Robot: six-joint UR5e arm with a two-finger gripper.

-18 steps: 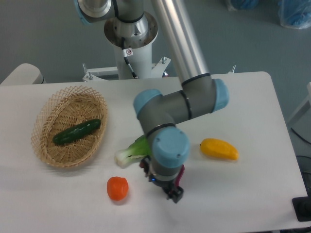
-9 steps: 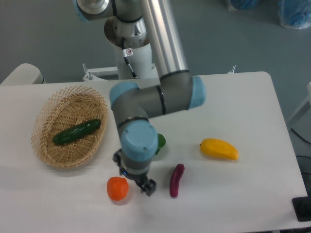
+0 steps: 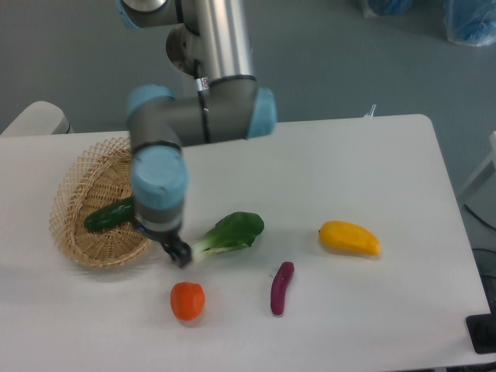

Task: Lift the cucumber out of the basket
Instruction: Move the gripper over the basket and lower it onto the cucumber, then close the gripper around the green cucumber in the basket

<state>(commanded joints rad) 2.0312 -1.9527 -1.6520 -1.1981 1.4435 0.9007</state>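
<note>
Wicker basket [image 3: 74, 186] at frame left: I approach its cucumber [image 3: 108, 215].
My gripper [image 3: 177, 254] holds nothing, opening unclear; next, centre over it.

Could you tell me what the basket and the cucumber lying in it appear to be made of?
The basket looks like tan woven wicker: its rim and wall show an open lattice of strands, with a matte finish. The cucumber has a smooth, glossy dark green skin; that even sheen could suit a plastic replica as well as a real vegetable, and the view does not settle which. The arm hides part of it.
</note>
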